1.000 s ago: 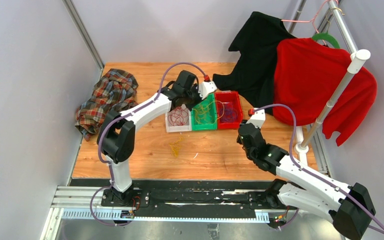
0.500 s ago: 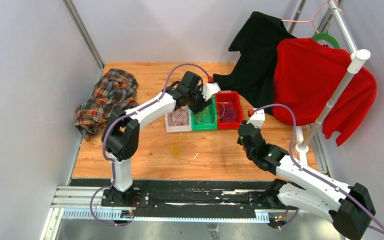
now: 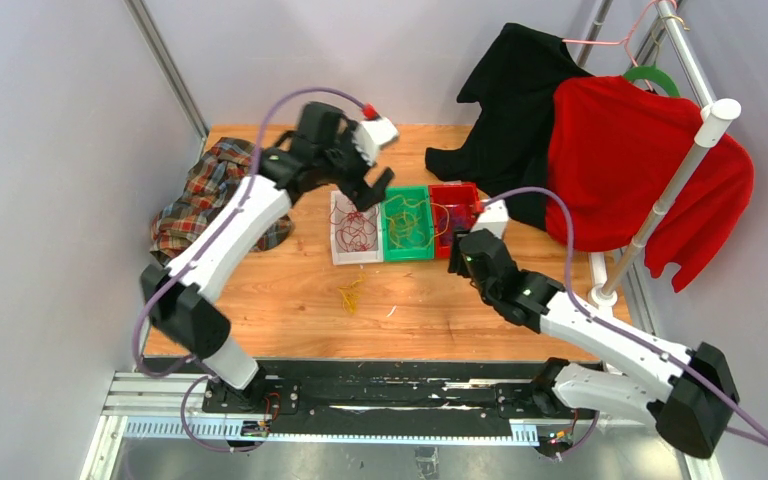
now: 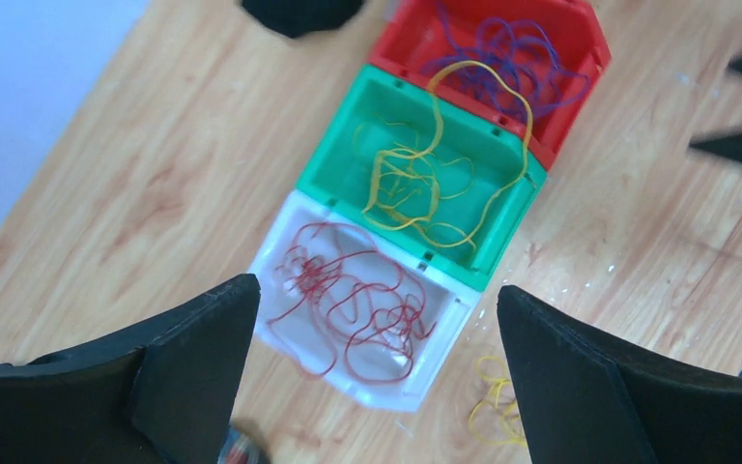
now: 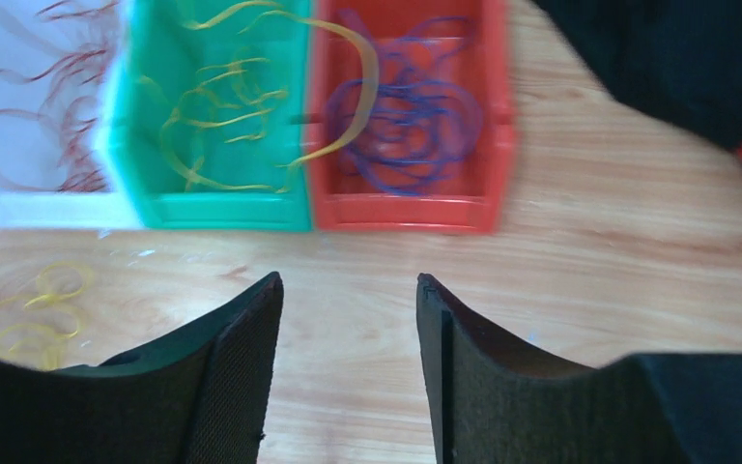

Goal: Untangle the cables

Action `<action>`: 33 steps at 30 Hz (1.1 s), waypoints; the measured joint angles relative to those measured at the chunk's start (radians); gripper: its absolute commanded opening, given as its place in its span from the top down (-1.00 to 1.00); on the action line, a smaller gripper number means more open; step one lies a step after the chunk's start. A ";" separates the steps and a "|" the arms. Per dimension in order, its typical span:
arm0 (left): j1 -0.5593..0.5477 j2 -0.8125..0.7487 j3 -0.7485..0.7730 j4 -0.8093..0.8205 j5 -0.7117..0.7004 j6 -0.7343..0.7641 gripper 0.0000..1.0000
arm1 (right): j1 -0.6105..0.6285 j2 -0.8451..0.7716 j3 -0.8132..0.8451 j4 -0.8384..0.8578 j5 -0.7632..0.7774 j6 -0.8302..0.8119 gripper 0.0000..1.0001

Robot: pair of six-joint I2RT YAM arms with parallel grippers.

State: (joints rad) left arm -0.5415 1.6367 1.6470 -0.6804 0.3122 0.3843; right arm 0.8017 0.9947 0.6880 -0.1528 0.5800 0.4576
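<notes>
The left tool (image 4: 377, 290) rose from the green bin (image 4: 333, 155), released and empty: yellow cables (image 4: 396, 179) seemingly delivered. The right tool (image 5: 348, 290), parted and empty, neared the red bin (image 5: 401, 213).

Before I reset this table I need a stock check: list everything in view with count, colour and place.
plastic bins: three; white bin, green bin, red bin; row mid-table
dark red cable tangle: one, dark red, in white bin
yellow cable tangle: one, yellow, in green bin, a loop over red bin
purple cable tangle: one, purple, in red bin
loose yellow cable bundle: one, yellow, wooden table before white bin
crumpled plaid shirt: one, multicoloured, table's left side
hanging garments: two; black garment, red garment; back right
left gripper: one, black, open above bins
right gripper: one, black, open before red bin
</notes>
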 measured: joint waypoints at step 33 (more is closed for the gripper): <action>0.467 -0.477 -0.292 -0.187 0.065 -0.112 -0.96 | 0.365 0.940 0.634 0.011 -0.295 -0.199 0.99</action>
State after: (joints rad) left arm -0.0750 1.1595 1.3552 -0.8673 0.3775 0.2726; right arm 1.1671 1.9350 1.3224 -0.1413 0.2848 0.2588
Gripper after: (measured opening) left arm 0.979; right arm 0.015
